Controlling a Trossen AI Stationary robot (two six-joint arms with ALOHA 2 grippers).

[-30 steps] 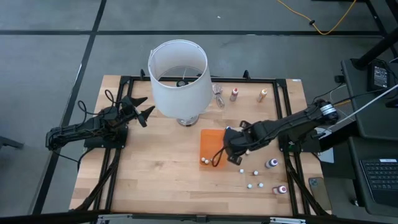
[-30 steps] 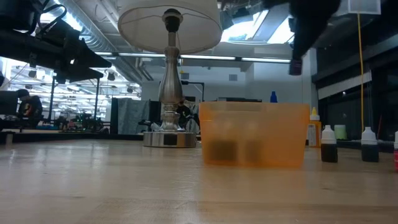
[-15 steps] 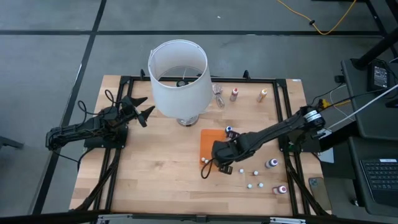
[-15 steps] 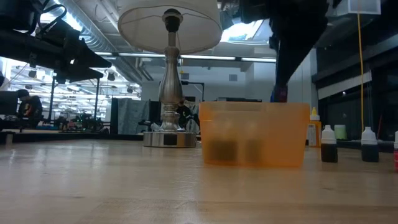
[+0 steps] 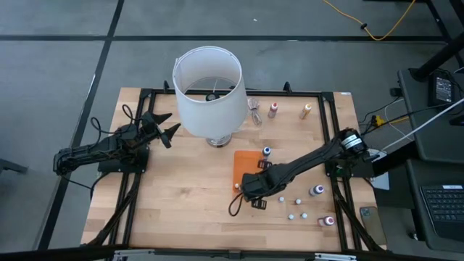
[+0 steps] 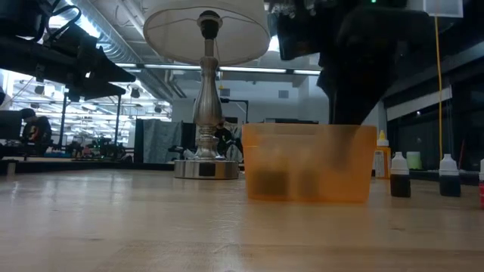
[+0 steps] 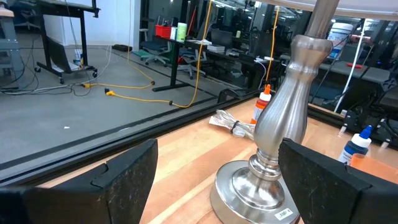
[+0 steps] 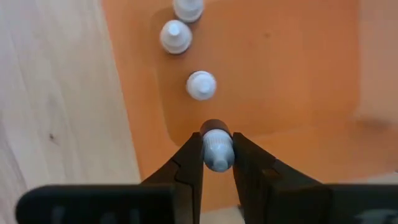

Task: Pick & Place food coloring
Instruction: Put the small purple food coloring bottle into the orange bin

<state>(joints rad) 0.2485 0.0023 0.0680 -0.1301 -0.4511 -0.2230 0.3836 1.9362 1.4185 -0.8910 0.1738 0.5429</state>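
3 round white-capped bottles dot the smooth orange tray beneath the right hand, clenched on a fourth bottle.

Overhead view evenly lit, soft short shadows on counter. Low view backlit — ceiling lights glare behind, arm a mere silhouette, near counter blurred. Right wrist view bright, orange tray soft-focused, tool edges blurred. Left wrist view sharp near lamp base — background hazy.
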